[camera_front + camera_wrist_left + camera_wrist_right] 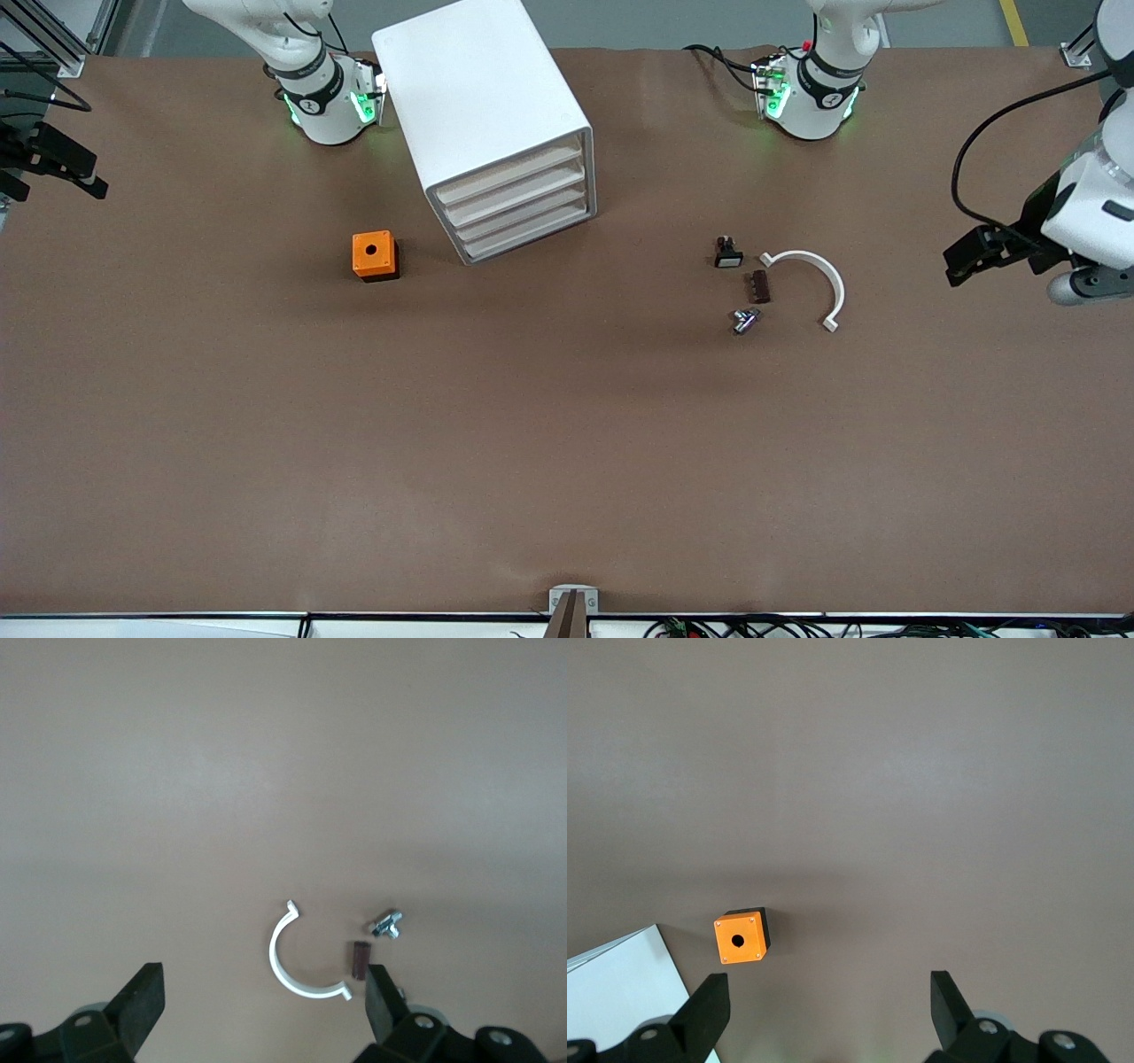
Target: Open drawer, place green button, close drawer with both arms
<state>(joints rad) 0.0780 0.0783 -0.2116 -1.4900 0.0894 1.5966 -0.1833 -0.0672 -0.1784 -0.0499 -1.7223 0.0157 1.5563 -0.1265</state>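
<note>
The white cabinet (483,97) stands between the arm bases, and all four drawers (514,202) are shut. A tiny silvery-blue piece, seemingly the button (744,321) on its side, lies toward the left arm's end; no green cap shows. It also shows in the left wrist view (386,925). My left gripper (964,259) (263,992) is open and empty over the left arm's end of the table. My right gripper (66,167) (830,992) is open and empty over the right arm's end. A corner of the cabinet (620,988) shows in the right wrist view.
An orange box with a hole (374,255) (740,939) sits beside the cabinet. A black-and-white switch (728,253), a brown block (759,286) (360,958) and a white half-ring (815,279) (288,970) lie close to the silvery piece.
</note>
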